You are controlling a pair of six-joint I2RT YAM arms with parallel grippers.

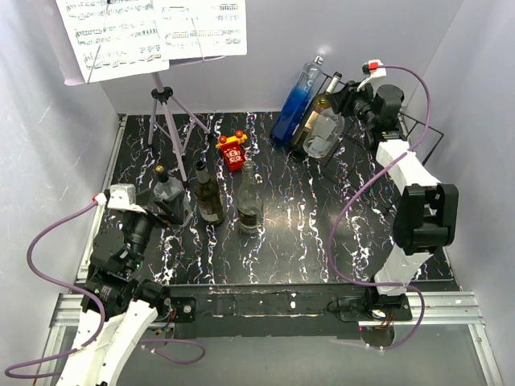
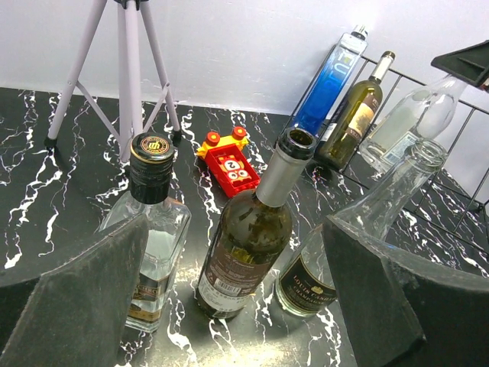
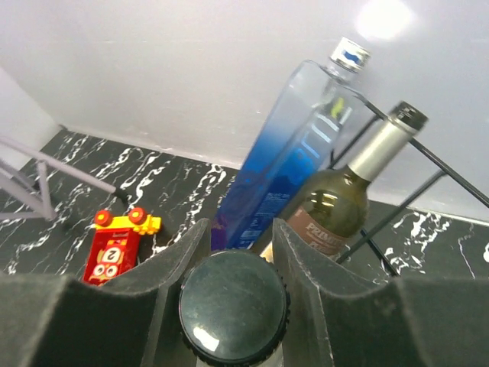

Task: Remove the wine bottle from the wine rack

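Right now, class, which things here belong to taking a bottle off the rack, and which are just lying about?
Job: wine rack; black-capped bottle; right hand shut on its cap.
Lying about: toy car; music stand; three standing bottles; blue bottle.

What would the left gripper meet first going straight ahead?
Probably the dark brown bottle, centred ahead of the open left gripper; a square bottle and a clear bottle flank it. Depth unclear.

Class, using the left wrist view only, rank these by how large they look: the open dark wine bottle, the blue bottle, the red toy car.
1. open dark wine bottle, largest, though it also stands nearest the camera
2. blue bottle, farther back, so its true size is unsure
3. red toy car, clearly smallest
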